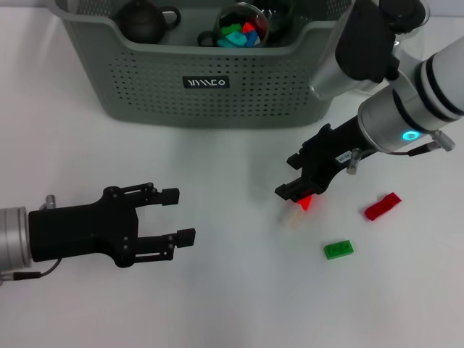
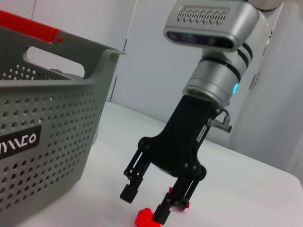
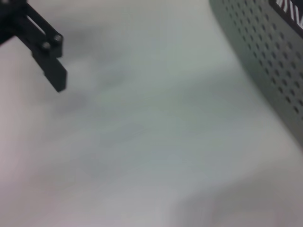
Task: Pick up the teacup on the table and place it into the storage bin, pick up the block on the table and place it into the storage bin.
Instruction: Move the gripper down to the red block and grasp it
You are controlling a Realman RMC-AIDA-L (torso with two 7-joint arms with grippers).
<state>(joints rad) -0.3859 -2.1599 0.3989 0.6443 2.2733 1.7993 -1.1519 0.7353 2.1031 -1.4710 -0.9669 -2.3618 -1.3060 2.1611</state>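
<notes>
The grey-green storage bin [image 1: 145,87] stands at the back of the white table; its perforated wall also shows in the left wrist view [image 2: 42,156]. My right gripper [image 1: 297,197] hangs open just above the table, right of centre. A small red block [image 1: 305,203] lies at its fingertips, beside a cream block [image 1: 293,216]. The left wrist view shows this gripper [image 2: 144,204] from the side, jaws apart, with the red block [image 2: 143,217] on the table by one fingertip. My left gripper [image 1: 178,216] is open and empty at the front left. No teacup shows on the table.
A long red block [image 1: 382,206] and a green block [image 1: 338,249] lie to the right. Inside the bin sit a dark round pot with a handle [image 1: 141,20] and a glass pot [image 1: 243,25] of coloured blocks. The right wrist view shows a left finger [image 3: 47,61] and the bin wall [image 3: 270,61].
</notes>
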